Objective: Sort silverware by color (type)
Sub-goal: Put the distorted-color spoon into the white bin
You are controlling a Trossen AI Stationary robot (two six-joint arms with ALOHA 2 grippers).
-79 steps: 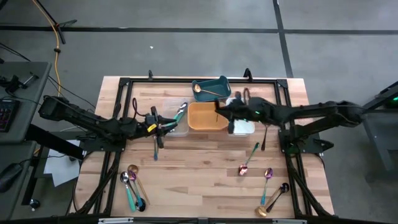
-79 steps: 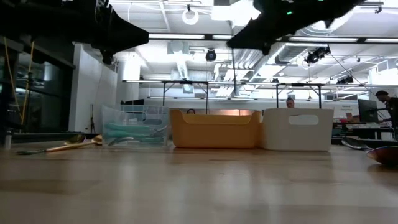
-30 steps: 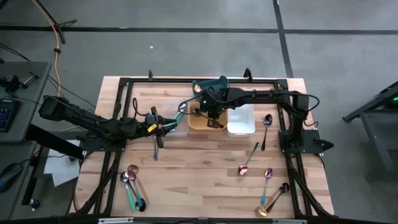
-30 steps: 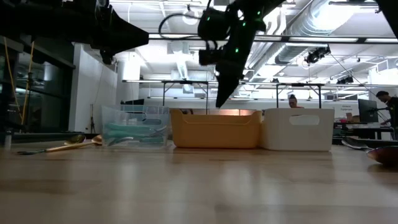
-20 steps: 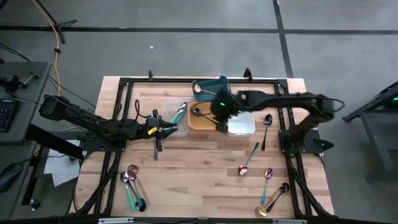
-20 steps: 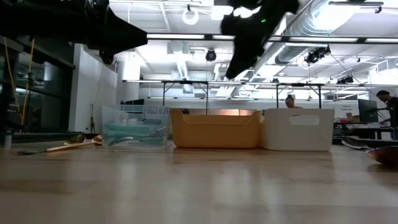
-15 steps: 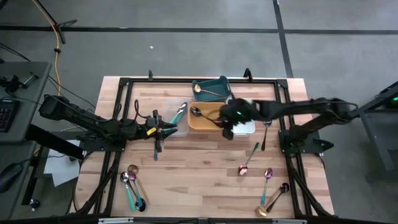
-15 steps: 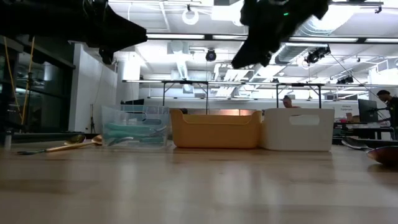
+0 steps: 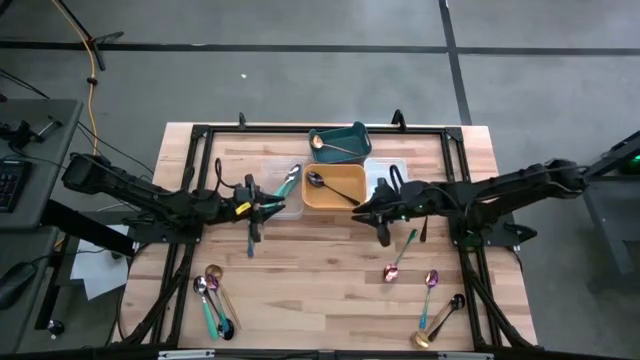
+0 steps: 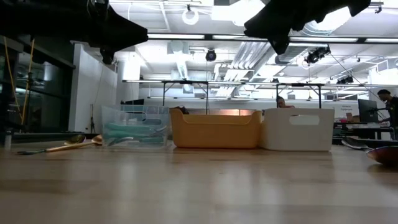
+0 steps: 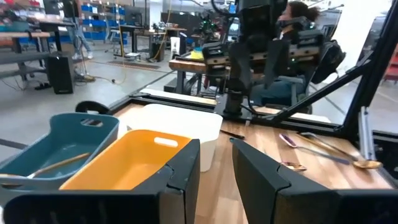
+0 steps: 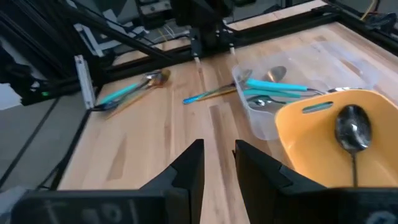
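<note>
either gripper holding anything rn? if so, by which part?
Nothing is held. The left gripper and the right gripper both show an empty gap between their fingers. The dark spoon lies in the orange bin.

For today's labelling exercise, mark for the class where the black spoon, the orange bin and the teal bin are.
black spoon (image 9: 331, 187), high view, mid-handle.
orange bin (image 9: 312, 201), high view, bare floor near its corner.
teal bin (image 9: 344, 135), high view, bare floor above the gold spoon.

wooden table (image 9: 310, 260) carries four bins; the orange bin (image 9: 335, 196) sits mid-row, loose spoons (image 9: 212, 295) lying nearer the front edge.
</note>
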